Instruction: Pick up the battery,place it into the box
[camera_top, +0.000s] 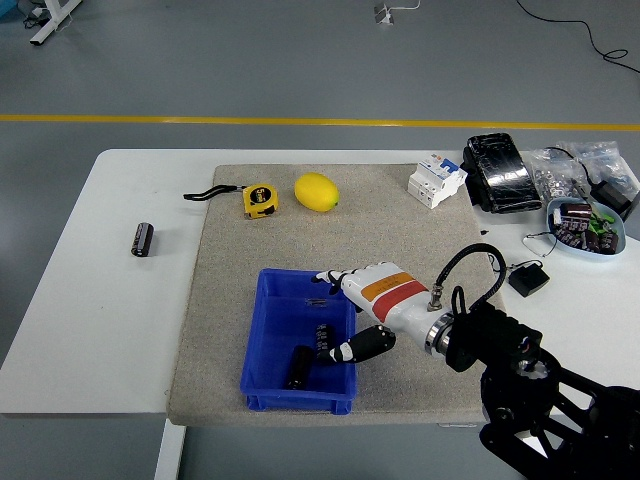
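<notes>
The blue box (270, 300) stands on the grey mat near the table's front. My right hand (332, 315) reaches in over its right wall with the fingers (330, 278) spread and the thumb (358, 346) low. A black battery (325, 340) lies inside the box just left of the thumb, free of the fingers. Beside it, lower in the box, rests a second black battery (298, 368). A third battery (144, 239) lies on the bare white table at far left. The left arm does not show.
A yellow tape measure (260, 199) and a lemon (316, 191) sit at the mat's back. A white breaker (437, 180), a black pack (501, 172), plastic bags (580, 168), a bowl of parts (562, 210) and a small black item (528, 281) crowd the right side.
</notes>
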